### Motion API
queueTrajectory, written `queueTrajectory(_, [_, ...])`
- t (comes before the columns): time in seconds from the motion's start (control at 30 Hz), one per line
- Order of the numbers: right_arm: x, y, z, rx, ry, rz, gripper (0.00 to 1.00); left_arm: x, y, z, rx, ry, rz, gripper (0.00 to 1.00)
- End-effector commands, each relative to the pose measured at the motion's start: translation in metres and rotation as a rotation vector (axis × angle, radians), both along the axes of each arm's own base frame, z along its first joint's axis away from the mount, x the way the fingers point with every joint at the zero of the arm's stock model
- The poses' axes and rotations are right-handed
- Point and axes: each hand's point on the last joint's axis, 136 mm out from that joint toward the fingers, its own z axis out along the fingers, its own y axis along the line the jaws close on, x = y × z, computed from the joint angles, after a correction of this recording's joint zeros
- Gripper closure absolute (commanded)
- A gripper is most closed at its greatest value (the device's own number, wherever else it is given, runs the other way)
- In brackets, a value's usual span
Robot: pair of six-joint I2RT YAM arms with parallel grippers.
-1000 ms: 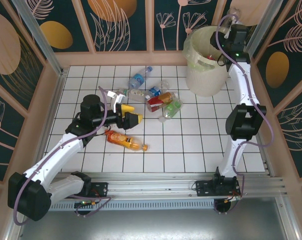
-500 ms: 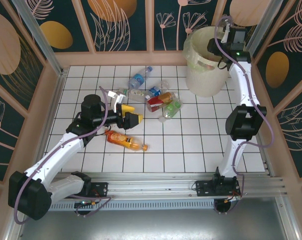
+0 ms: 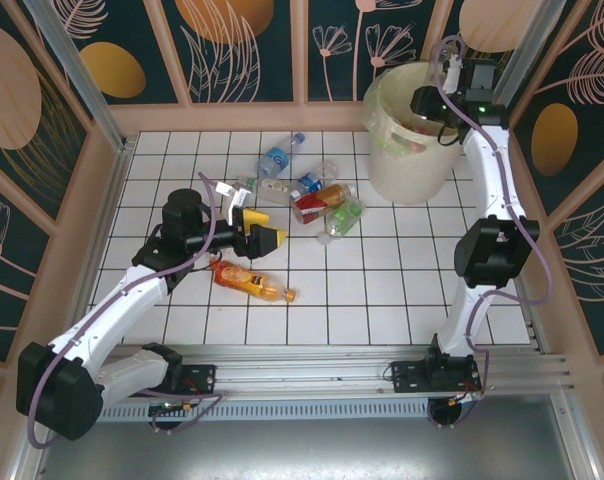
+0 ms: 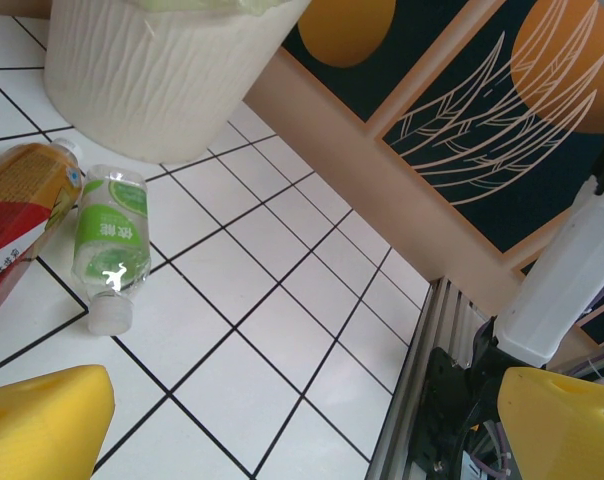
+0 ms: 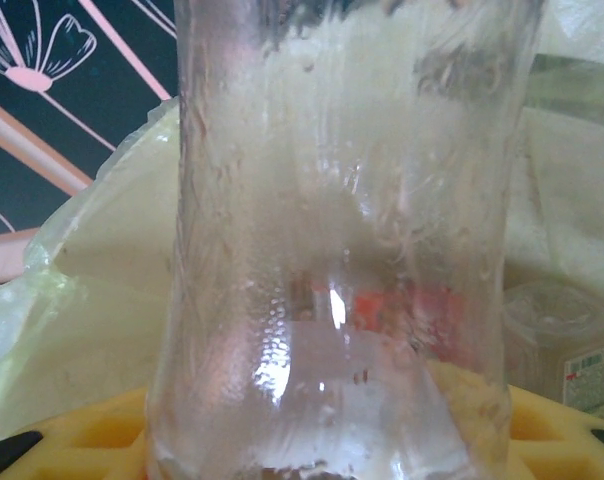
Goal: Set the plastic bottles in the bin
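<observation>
1. Holding: my right gripper (image 3: 423,102) is clamped on a clear plastic bottle (image 5: 342,250), above the round cream plastic bin (image 3: 402,165).
2. My left gripper (image 3: 270,226) — jaws wide apart, nothing held.
3. Other plastic bottles (image 3: 317,198) — lying on the tiled table (image 3: 382,290).

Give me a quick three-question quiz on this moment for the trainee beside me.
1. True or false: the left gripper is closed on a bottle.
2. The right gripper holds a clear plastic bottle above which thing? A: the large round cream plastic bin. B: the orange-tinted bottle. C: the metal rail.
3. Fill in: the small green-labelled plastic bottle lies on its ____ on the white tiled table.

Key: 1 false, its jaws are open and empty. 2 A. 3 side.
</observation>
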Motion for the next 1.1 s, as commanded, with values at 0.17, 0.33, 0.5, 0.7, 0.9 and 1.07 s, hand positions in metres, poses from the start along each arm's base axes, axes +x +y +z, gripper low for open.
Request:
queueTrajectory(0.17, [-0.063, 0.013, 0.005, 0.037, 0.061, 0.052, 0.53, -0.005, -0.003, 0.003, -0.016, -0.029, -0.033, 0.01])
queueTrajectory(0.33, [-0.082, 0.011, 0.001, 0.041, 0.071, 0.028, 0.52, -0.006, -0.003, 0.004, -0.019, -0.030, -0.036, 0.01])
queueTrajectory(0.5, [-0.074, -0.003, 0.006, 0.032, 0.049, -0.065, 0.52, -0.006, -0.003, 0.004, -0.020, -0.030, -0.035, 0.01])
queueTrajectory(0.7, [-0.046, -0.019, -0.001, -0.047, 0.030, -0.181, 0.52, -0.004, -0.003, 0.003, -0.015, -0.028, -0.025, 0.01])
queueTrajectory(0.9, [-0.034, -0.006, -0.027, -0.079, 0.101, -0.156, 0.49, -0.004, -0.001, 0.002, -0.008, -0.033, -0.013, 0.01])
queueTrajectory(1.07, [-0.036, 0.002, -0.043, -0.087, 0.146, -0.153, 0.47, -0.001, -0.002, -0.001, -0.002, -0.021, -0.009, 0.01])
